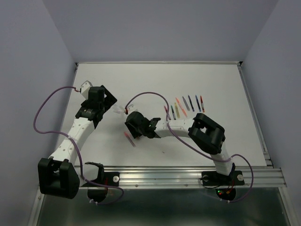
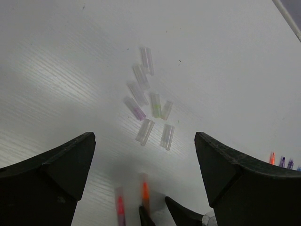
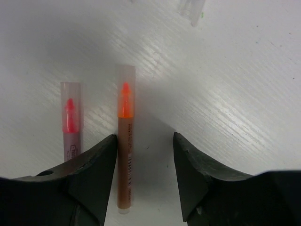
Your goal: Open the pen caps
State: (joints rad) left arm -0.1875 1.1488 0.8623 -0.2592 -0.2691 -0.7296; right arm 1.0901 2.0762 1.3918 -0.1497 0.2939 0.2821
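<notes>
Slippage is the worry: the right gripper [image 3: 145,137] straddles the orange pen [image 3: 125,165] off-centre, jaws parted, barrel just beside one finger, so closing may roll it into the pink pen [image 3: 70,136] alongside. The left gripper [image 2: 145,136] hangs wide open, holding nothing. The pen cap [image 3: 125,80], a clear slim sleeve over the orange tip, sits fully on, near the middle of the tabletop [image 1: 225,84].
</notes>
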